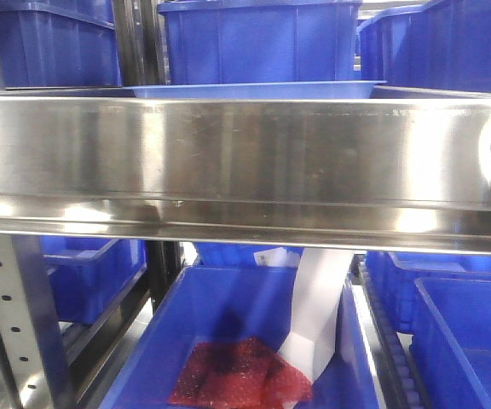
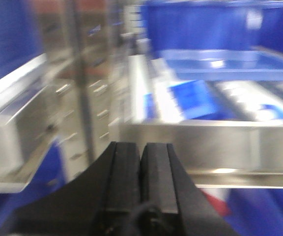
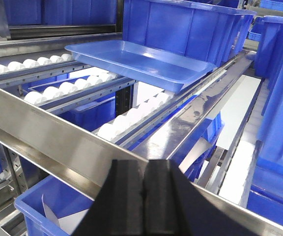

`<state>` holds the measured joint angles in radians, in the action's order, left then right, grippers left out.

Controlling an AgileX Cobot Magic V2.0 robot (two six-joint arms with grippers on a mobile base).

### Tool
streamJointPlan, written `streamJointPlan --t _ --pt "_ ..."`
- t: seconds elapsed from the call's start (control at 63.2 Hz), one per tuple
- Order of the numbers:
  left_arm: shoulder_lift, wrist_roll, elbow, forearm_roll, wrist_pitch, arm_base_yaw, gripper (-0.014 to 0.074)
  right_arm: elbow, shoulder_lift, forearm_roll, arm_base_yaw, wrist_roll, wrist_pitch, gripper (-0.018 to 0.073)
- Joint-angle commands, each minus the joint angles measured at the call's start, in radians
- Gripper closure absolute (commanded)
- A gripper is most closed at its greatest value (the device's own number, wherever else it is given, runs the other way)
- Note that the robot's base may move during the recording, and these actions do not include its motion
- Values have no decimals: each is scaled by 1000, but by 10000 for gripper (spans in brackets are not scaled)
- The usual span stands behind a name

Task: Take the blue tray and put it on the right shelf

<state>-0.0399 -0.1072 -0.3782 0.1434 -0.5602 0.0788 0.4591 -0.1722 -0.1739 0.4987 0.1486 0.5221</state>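
Right hand (image 3: 145,196) closed; blue tray (image 3: 141,61) flat on rollers, long axis diagonal.

Blue tray (image 3: 140,63) on right shelf (image 3: 146,115)

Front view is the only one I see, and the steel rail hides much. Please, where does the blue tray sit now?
Observer: The blue tray rests on the white roller tracks of the right shelf, in front of a deep blue bin.
Operator: Is any gripper holding it?
Observer: No. The right gripper is shut, empty, below the front rail.
Operator: And the left one?
Observer: The left gripper is also shut, holding nothing, though that view is blurred.
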Motion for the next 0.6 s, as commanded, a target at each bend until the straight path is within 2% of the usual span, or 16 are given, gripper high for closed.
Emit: streamJointPlan --t 0.0,0.142,0.38,0.411,0.585 --pt "55 -5 66 24 129 -67 645 26 -10 -22 2 -5 -89 535" --pt "63 -5 218 26 284 -123 645 26 -10 -22 2 -5 -87 535" --pt "63 -3 442 38 639 -123 645 26 -10 -22 2 -5 -88 535" --pt "63 -3 435 38 606 -123 645 26 -10 -22 2 -5 -88 535" --pt "63 -3 437 38 618 -123 645 26 -10 -22 2 -5 -88 535"
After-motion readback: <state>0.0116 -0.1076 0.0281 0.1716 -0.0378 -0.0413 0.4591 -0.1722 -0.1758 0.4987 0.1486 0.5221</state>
